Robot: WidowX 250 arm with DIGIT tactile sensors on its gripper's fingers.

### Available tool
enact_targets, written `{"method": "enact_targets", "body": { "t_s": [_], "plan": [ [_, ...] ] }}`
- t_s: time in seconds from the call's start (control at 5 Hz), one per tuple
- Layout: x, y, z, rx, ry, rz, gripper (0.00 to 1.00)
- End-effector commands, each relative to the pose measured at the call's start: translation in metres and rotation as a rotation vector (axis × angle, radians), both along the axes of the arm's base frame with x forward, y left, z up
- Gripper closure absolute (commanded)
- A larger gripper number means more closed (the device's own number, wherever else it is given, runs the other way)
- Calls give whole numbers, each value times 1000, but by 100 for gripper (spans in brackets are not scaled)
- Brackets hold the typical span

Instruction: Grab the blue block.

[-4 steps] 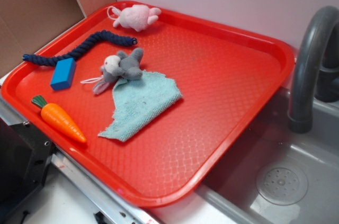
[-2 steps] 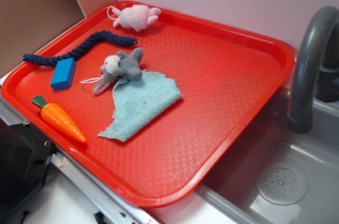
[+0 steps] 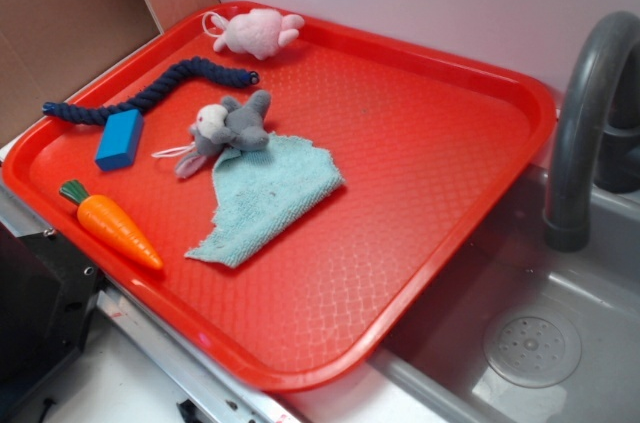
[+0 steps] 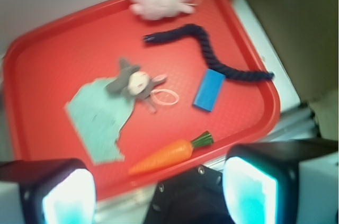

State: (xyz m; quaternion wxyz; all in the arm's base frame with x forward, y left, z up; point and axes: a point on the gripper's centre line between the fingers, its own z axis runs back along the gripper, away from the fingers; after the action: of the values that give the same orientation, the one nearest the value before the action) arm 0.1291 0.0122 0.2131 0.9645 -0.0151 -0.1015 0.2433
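Seen from the wrist, the pincer (image 4: 159, 189) hangs high above the near edge of the red tray (image 4: 37, 49), its two pale-padded fingers (image 4: 68, 195) set wide apart with nothing between them. In the exterior view only a dark bit of the arm shows at the top left corner. Closest ahead of the pincer, just inside the tray's near rim, lies the toy carrot (image 4: 168, 155), its green top pointing right. Beyond it and a little to the right sits the blue block (image 4: 208, 90), flat on the tray floor and well clear of the fingers; in the exterior view the blue block (image 3: 120, 138) lies near the tray's left edge, between the carrot (image 3: 110, 225) and the dark rope (image 3: 150, 91). Ahead and left of the pincer a teal cloth (image 4: 100, 115) is spread out, with a small grey stuffed animal (image 4: 135, 82) resting at its far corner. Farther on, the rope (image 4: 209, 52) curves just past the block, its middle nearly touching it. Farthest, by the tray's far rim, lies a pink stuffed animal (image 4: 159, 6).
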Motion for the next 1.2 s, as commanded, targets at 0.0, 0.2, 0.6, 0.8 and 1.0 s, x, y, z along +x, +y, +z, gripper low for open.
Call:
{"method": "enact_targets", "body": {
  "t_s": [0.0, 0.2, 0.6, 0.8, 1.0],
  "plan": [
    [6, 46, -48, 31, -134, 466, 0],
    [13, 63, -74, 14, -122, 488, 0],
    [35, 88, -145, 113, -42, 459, 0],
    [44, 89, -174, 47, 15, 406, 0],
    [51, 84, -191, 50, 47, 372, 0]
  ]
}}
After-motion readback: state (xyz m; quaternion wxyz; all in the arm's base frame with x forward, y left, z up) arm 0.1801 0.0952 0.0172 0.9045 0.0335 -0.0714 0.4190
